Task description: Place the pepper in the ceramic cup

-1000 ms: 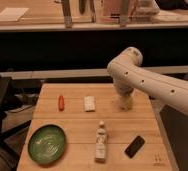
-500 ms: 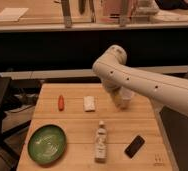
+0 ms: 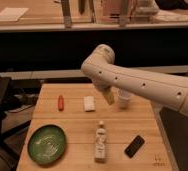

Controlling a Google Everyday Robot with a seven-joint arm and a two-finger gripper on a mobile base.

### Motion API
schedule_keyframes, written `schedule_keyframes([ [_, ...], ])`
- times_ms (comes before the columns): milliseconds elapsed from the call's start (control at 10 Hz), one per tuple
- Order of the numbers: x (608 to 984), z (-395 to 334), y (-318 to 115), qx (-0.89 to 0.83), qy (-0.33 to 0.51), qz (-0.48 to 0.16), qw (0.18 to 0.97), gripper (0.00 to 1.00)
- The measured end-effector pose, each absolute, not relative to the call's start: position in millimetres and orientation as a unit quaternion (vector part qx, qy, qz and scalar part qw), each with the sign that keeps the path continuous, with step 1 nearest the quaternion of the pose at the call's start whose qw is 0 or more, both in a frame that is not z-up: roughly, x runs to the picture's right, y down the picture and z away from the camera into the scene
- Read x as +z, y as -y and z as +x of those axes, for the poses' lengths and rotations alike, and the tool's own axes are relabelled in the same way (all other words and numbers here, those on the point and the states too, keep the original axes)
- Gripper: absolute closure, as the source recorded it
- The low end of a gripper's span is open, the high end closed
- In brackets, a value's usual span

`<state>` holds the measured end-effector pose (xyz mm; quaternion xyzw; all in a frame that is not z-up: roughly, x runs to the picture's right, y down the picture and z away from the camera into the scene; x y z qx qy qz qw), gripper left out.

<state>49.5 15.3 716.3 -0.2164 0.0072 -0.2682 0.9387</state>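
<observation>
The small red-orange pepper [image 3: 61, 102] lies on the wooden table [image 3: 77, 125] at the back left. The white ceramic cup [image 3: 124, 98] stands at the back right, partly behind my arm. My gripper [image 3: 108, 96] hangs from the white arm over the table's back middle, between the white block and the cup, well to the right of the pepper. It holds nothing that I can see.
A white rectangular block [image 3: 89, 103] lies right of the pepper. A clear bottle with a white cap [image 3: 101, 141] lies at the front middle. A green plate [image 3: 47, 144] sits at the front left, a black phone [image 3: 134, 146] at the front right.
My arm has swung left across the table; the gripper has moved from above the cup toward the middle. The objects have not moved.
</observation>
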Motion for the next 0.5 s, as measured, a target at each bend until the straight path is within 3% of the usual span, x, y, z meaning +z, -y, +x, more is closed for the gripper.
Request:
schedule_keyframes([
  [500,722.8,20.1,-7.6,-0.304,0.001,-0.206,0.930,0.20],
])
